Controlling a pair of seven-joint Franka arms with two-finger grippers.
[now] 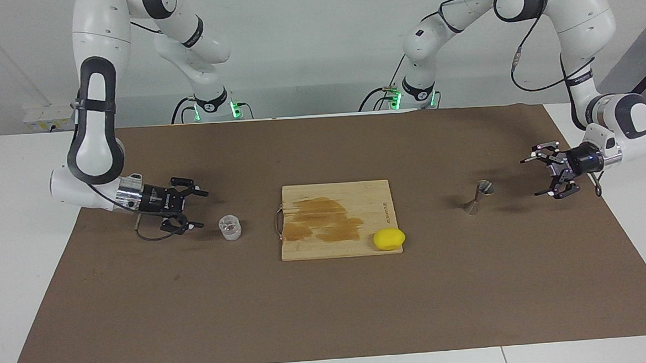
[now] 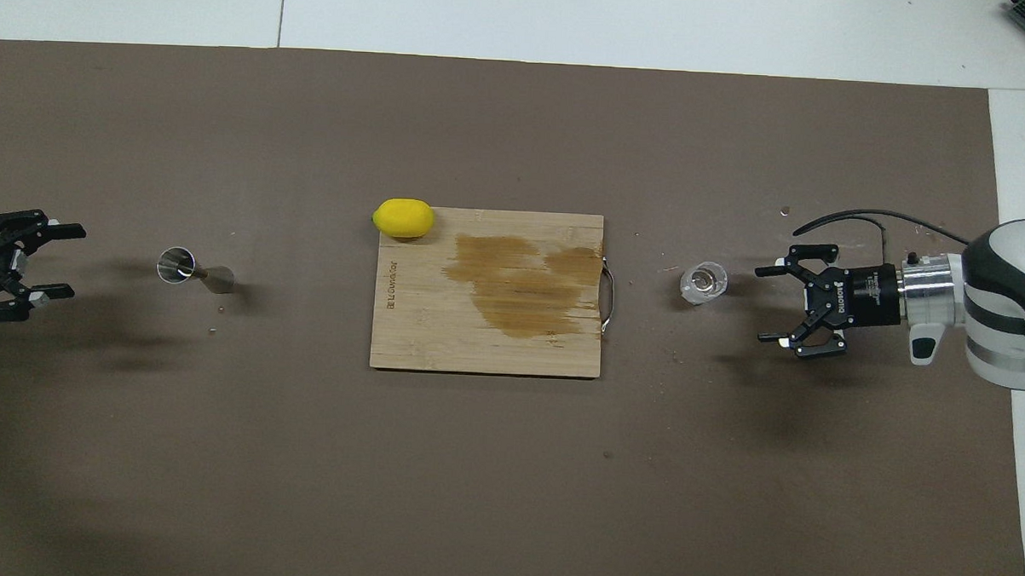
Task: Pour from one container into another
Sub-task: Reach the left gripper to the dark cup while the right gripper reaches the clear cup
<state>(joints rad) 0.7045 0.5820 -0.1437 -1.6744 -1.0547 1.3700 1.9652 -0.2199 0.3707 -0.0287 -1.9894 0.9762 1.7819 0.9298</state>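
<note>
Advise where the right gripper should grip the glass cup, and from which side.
Grip the glass cup across its side wall, sideways from the right arm's end of the table. It stands upright, short and round, and the right gripper is near it, still tilted downward, open and not touching, with the cutting board on the cup's other flank.

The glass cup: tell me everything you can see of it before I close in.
The glass cup is small, short and clear with thick walls, standing upright on the brown mat, open mouth up. Whether it holds liquid cannot be told. It sits beside the handle end of the cutting board, toward the right arm's end of the table. Nothing touches it; the right gripper, open, is low and close beside it, aimed at it.
</note>
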